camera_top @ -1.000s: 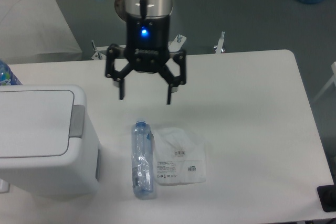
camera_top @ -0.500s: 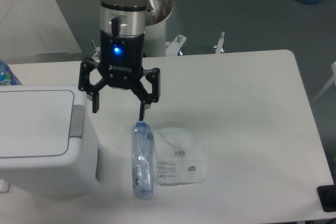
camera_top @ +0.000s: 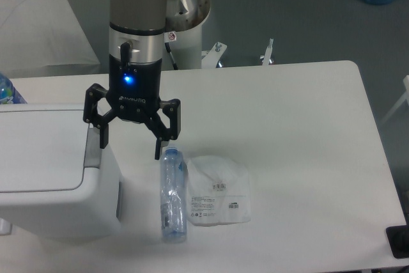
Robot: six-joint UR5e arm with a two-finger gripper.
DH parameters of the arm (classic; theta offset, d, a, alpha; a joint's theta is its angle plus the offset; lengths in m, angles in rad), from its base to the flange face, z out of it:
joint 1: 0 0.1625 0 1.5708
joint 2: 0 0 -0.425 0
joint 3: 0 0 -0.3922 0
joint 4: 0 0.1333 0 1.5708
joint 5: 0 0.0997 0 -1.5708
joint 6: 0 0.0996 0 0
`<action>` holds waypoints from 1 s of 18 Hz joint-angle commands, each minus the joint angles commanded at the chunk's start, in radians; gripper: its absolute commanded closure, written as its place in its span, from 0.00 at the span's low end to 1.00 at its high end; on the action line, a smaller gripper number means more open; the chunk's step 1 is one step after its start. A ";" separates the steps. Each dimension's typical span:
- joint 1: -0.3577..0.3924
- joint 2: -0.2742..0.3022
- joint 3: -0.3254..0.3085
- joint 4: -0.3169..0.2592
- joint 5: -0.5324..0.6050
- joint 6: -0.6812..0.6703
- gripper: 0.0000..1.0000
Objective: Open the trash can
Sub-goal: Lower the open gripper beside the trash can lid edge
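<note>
The trash can (camera_top: 45, 177) is a large white boxy bin at the left edge of the table, with a flat white lid (camera_top: 38, 148) lying shut and a grey push tab (camera_top: 93, 150) on its right side. My gripper (camera_top: 130, 144) hangs open and empty just right of the bin. Its left fingertip (camera_top: 103, 138) is over the upper end of the grey tab. Its right fingertip (camera_top: 158, 150) is just left of the cap of a plastic bottle. I cannot tell whether the left finger touches the tab.
A clear plastic bottle (camera_top: 172, 195) lies lengthwise on the white table (camera_top: 300, 132), right of the bin. A white plastic packet (camera_top: 218, 190) lies beside it. A blue bottle top (camera_top: 7, 91) shows at the left edge behind the bin.
My gripper has moved left and down toward the bin, from above the table's middle to beside the grey tab. It has stayed open. The bin, bottle and packet have not moved.
</note>
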 joint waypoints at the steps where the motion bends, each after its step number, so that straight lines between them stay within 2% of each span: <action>1: -0.002 -0.003 0.000 0.002 0.000 0.000 0.00; 18: -0.023 -0.023 -0.003 0.002 0.003 0.000 0.00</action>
